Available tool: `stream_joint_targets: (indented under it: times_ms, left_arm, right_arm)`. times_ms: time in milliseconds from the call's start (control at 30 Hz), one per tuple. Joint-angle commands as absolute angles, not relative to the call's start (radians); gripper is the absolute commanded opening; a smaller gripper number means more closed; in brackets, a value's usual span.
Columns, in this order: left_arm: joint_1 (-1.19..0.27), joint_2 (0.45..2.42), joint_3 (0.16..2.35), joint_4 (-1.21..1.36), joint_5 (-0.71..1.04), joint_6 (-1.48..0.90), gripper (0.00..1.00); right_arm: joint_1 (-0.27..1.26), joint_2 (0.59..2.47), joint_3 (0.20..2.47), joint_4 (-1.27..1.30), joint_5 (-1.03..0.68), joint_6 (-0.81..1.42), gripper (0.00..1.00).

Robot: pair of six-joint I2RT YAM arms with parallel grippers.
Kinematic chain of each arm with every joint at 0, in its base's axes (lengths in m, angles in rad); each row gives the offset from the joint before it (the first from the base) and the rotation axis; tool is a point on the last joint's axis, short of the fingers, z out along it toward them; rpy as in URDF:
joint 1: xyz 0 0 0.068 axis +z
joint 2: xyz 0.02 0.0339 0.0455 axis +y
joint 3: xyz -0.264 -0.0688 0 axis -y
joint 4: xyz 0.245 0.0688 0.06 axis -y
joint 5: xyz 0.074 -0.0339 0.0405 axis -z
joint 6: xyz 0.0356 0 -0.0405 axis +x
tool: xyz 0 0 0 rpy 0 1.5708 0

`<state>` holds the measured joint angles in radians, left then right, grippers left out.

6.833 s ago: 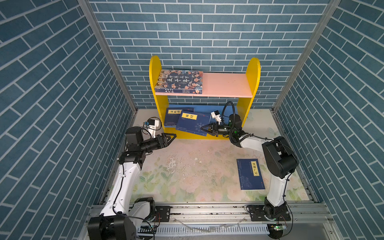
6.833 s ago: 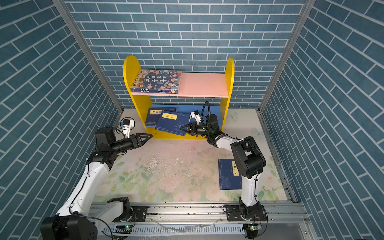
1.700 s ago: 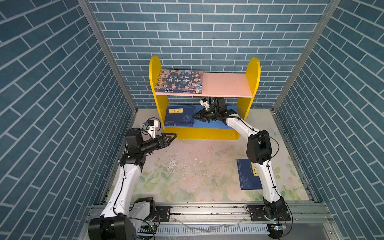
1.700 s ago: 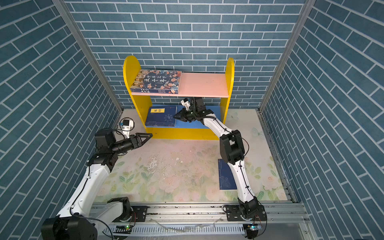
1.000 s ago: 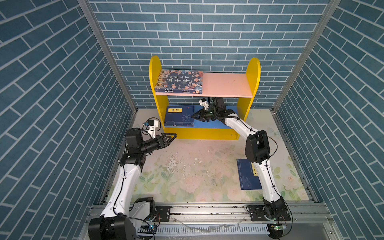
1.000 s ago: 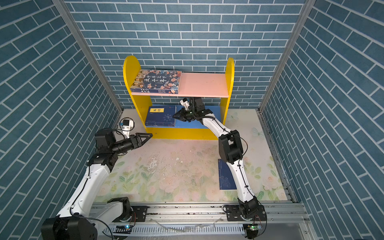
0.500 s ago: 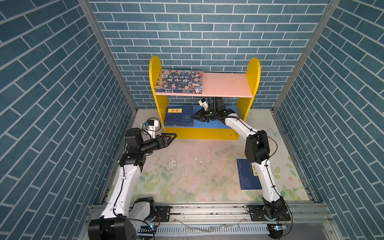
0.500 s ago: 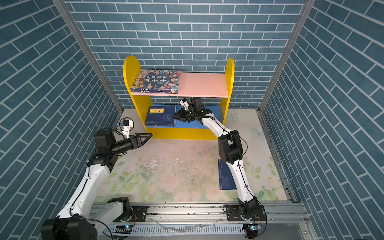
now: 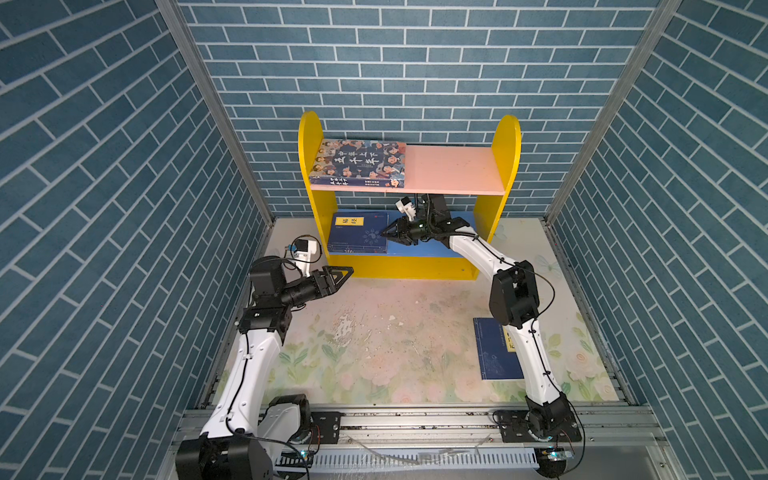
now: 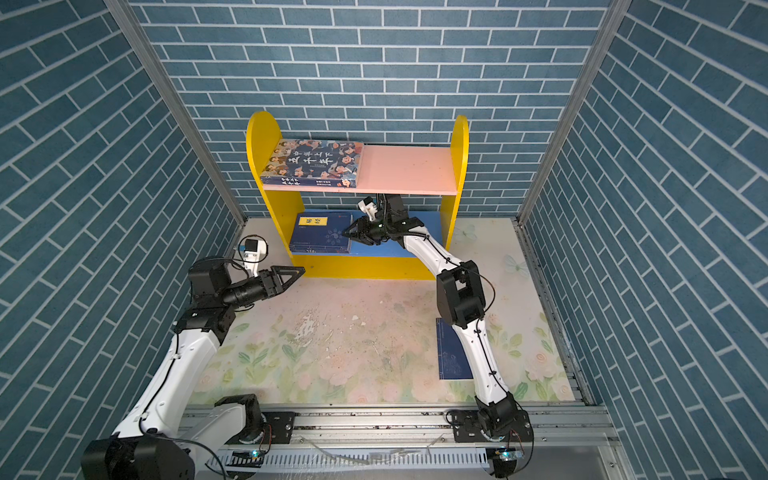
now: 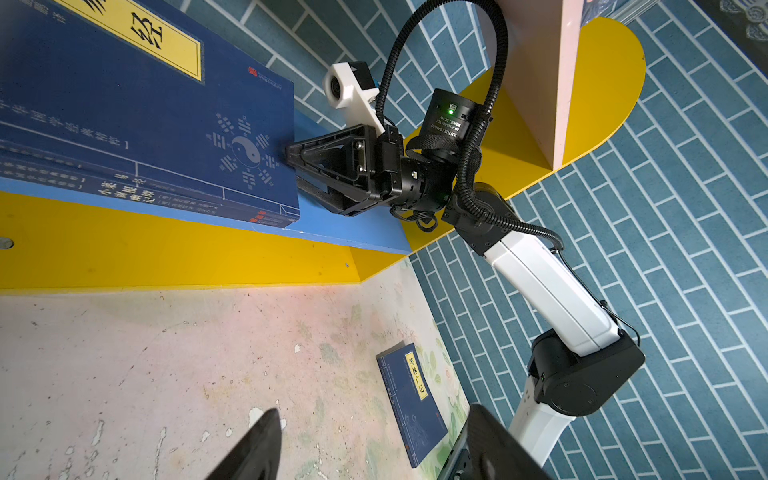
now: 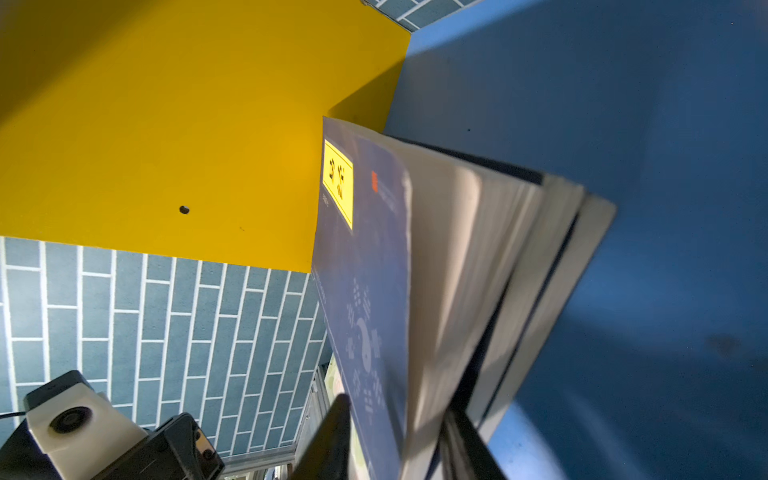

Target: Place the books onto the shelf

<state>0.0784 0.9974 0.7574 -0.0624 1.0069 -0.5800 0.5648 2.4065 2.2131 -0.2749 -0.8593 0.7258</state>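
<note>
The shelf stands against the back wall. A large book with cartoon faces lies on its pink upper board. Navy books are stacked on the left of the blue lower board. My right gripper is under the pink board, open, with its fingers on either side of the top book's edge and a gap at the cover. Another navy book lies on the mat at the right. My left gripper hovers open and empty by the shelf's left front corner.
Blue brick-pattern walls close in the left, right and back. The floral mat is worn and flaked in the middle. The right half of the pink board is bare. A metal rail runs along the front.
The right gripper's jaws have parted at the top book's edge; half a second ago they were shut on it. The left arm has not moved.
</note>
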Motion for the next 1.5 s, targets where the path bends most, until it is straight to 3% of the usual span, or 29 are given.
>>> stream_joint_targets:
  times_ms: [0,133,600,1033,1467]
  left_arm:
    - [0.084,0.977,0.753,-0.056,1.006,-0.574,0.72]
    - [0.086,0.972,0.752,-0.058,1.003,-0.574,0.72]
    - [0.094,0.956,0.750,-0.072,0.991,-0.569,0.73]
    - [0.094,0.965,0.749,-0.086,0.973,-0.536,0.73]
    - [0.092,0.976,0.749,-0.125,0.975,-0.475,0.73]
  right_arm:
    - [0.571,2.373,2.225,-0.313,-0.796,0.666,0.49]
    - [0.567,2.344,2.199,-0.320,-0.750,0.652,0.57]
    - [0.532,2.162,1.983,-0.233,-0.640,0.669,0.60]
    - [0.531,1.833,1.498,-0.029,-0.697,0.761,0.60]
    - [0.590,1.511,1.148,-0.158,-0.689,0.688,0.60]
